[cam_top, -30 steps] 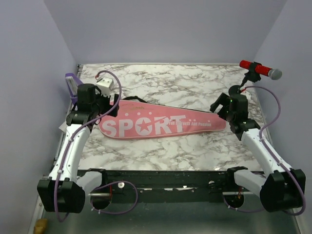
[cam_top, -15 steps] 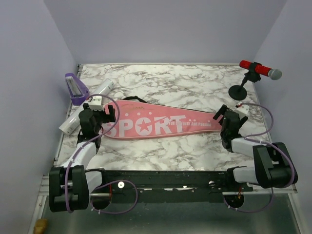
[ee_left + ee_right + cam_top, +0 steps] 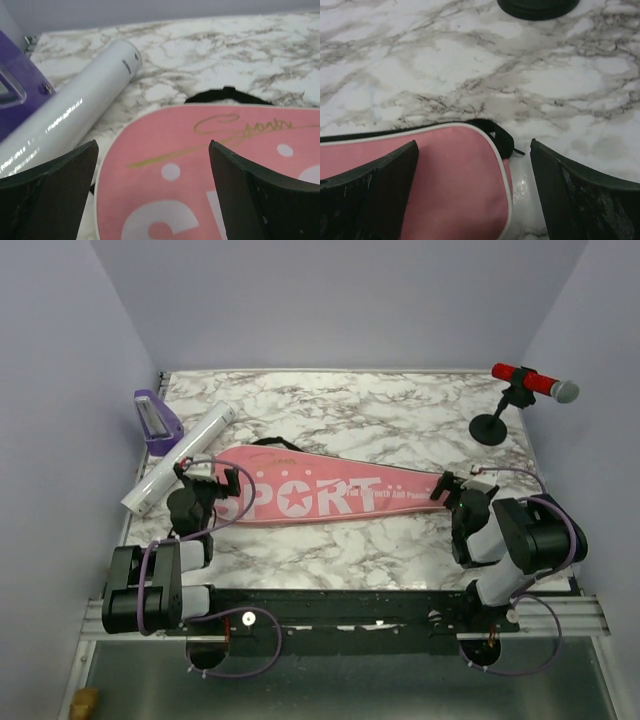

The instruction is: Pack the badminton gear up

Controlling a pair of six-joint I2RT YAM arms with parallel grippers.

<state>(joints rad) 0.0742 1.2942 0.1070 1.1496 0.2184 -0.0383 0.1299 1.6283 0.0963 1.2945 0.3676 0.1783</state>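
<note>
While my left gripper [image 3: 208,480] and right gripper [image 3: 463,487] were at opposite sides of the tabletop [image 3: 400,420], jaws apart and empty, the pink bag [image 3: 330,496] lay lengthwise between them; the white tube [image 3: 181,455] slanted along the left edge, nearer my left gripper.

The pink bag [image 3: 330,495] lies across the middle of the table; the white tube [image 3: 180,456] and purple tray [image 3: 156,422] crowd the left wall, the microphone stand [image 3: 490,427] blocks the far right corner; the bare marble [image 3: 360,410] behind the bag gives open passage
</note>
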